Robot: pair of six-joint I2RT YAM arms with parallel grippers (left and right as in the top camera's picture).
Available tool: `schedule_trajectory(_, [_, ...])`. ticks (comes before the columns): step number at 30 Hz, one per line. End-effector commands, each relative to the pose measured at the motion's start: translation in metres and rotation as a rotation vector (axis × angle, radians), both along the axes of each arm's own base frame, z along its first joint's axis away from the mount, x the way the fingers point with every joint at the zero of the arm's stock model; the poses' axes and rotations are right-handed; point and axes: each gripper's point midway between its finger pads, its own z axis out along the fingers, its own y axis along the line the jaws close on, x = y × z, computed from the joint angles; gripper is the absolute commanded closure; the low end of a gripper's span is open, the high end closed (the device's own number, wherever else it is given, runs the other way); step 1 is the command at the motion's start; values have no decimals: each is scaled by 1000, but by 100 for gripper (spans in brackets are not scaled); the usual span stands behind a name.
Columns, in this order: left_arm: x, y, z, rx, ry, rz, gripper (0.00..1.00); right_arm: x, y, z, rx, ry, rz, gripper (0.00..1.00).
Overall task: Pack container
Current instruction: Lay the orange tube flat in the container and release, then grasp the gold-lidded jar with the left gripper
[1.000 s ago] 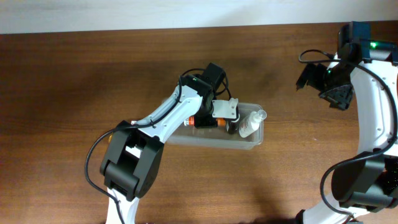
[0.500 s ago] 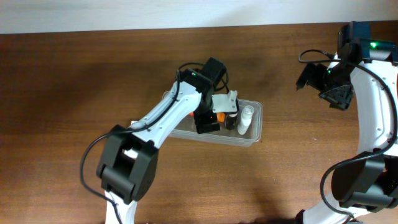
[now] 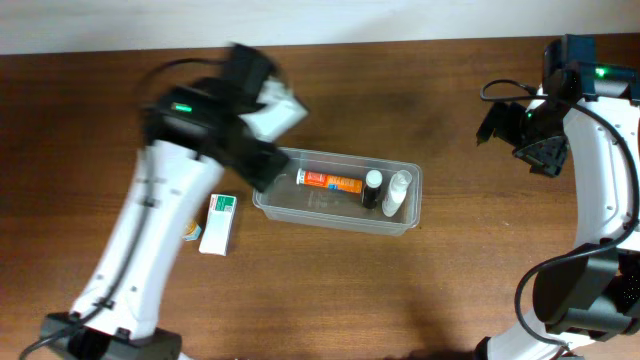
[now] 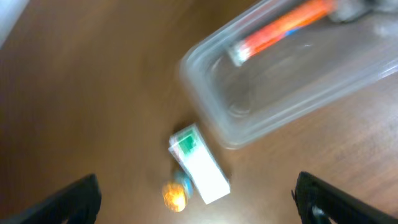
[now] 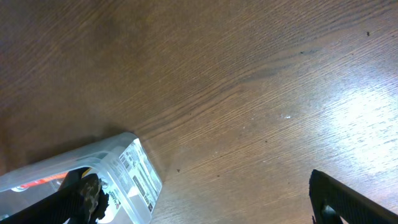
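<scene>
The container [image 3: 315, 205] sits at about the middle of the counter [image 3: 80, 120], its long sides running roughly toward the left and right edges. Three things lie in it. An orange tube [image 3: 330, 181] rests along the long wall on the far side. A small dark bottle [image 3: 372, 188] with a white cap stands at the tube's right end. A white bottle [image 3: 396, 196] lies just beside that, against the short wall facing the right edge.

Outside it, a white-and-green carton [image 3: 217, 223] lies flat on the wood near the container's left end, close to it but not touching. A small orange-and-blue object [image 4: 175, 194] lies against the carton on the side away from the container; it is too blurred to say what it is, perhaps a small round piece.

The left fingers [image 4: 71, 200] are spread wide and hold nothing. In the wrist view they frame the carton and the container's left end from above. The overhead view shows that arm only as a smear over the far left part of the counter.

The right fingers [image 5: 84, 199] are also spread apart and empty. They hang over bare wood near the far right corner, well apart from the container. Only its right end, with the white bottle's label, shows at the lower left of that wrist view.
</scene>
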Motion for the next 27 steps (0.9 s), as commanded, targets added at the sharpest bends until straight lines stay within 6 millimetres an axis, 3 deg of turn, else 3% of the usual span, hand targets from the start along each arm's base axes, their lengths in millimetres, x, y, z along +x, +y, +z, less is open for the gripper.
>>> schedule_trajectory(1, [-1, 52, -23, -63, 107, 352, 0, 0, -1, 1, -1, -5, 5, 2])
schedule_trajectory(8, [-14, 118, -101, -178, 313, 593, 0, 0, -1, 1, -1, -5, 4, 2])
schedule_trajectory(14, [-26, 134, -160, -204, 407, 665, 0, 0, -1, 2, -1, -5, 5, 2])
schedule_trajectory(18, [-25, 137, -180, -181, 422, 661, 7, 0, -1, 2, -1, -5, 4, 1])
schedule_trajectory(21, [-28, 137, -190, -171, 456, 664, 21, 0, -1, 1, -1, -5, 5, 1])
schedule_trajectory(27, [-35, 136, -208, -165, 496, 666, 24, 0, -1, 2, -1, -5, 4, 1])
